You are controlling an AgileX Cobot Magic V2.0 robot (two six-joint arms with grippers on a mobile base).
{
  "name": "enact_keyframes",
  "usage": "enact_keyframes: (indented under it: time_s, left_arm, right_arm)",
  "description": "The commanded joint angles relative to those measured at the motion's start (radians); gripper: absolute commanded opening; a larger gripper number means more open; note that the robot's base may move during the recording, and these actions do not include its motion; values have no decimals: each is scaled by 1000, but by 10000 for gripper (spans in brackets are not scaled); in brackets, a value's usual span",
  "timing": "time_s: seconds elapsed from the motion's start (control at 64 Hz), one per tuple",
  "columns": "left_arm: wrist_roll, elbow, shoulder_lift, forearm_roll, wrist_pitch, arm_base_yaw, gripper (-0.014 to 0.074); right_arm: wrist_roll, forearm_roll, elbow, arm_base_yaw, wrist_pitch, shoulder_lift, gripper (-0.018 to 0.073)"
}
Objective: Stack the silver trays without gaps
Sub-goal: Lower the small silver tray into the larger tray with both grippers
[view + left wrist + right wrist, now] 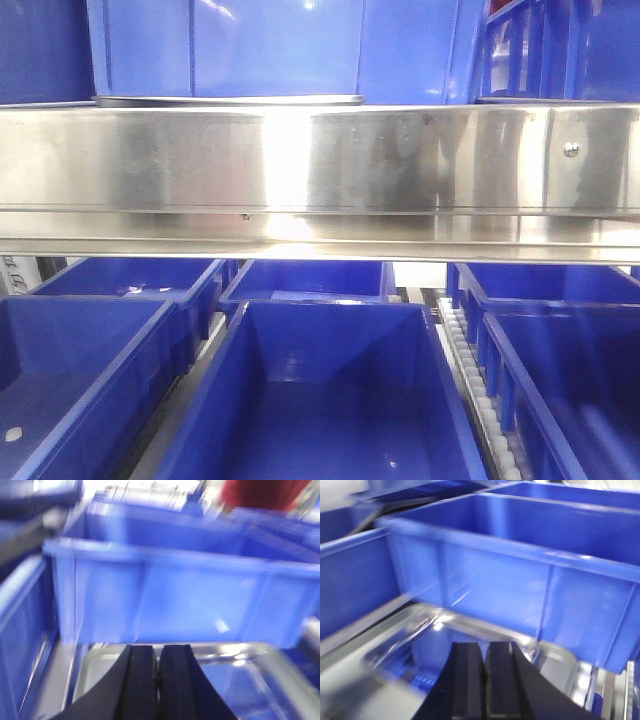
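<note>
In the left wrist view a silver tray (250,680) lies below my left gripper (158,652), whose black pads are pressed together with nothing between them. The tray's far rim runs along the foot of a blue bin (190,595). In the right wrist view another silver tray (415,635) lies under my right gripper (485,650), also shut and empty. More shiny steel edge (605,685) shows past that tray's right corner; I cannot tell what it belongs to. Both wrist views are blurred. Neither gripper shows in the front view, where a thin grey rim (230,100) sits under an upper bin.
A long steel shelf rail (320,170) crosses the front view. Blue bins (330,400) stand in rows below it and others (230,45) above. A large blue bin (530,570) stands right behind the right-hand tray, with another bin wall (350,585) to its left.
</note>
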Motion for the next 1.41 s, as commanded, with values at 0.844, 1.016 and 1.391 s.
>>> enact_keyframes:
  time_s: [0.844, 1.016, 1.391]
  left_arm:
    - [8, 592, -721, 21, -46, -4, -10]
    - [8, 671, -721, -4, -136, -4, -10]
    - [8, 781, -721, 156, -456, -4, -8]
  right_arm:
    - [-8, -91, 667, 24, -380, -652, -79]
    - [-8, -91, 676, 24, -404, -652, -79]
    - [-8, -91, 676, 24, -454, -652, -79]
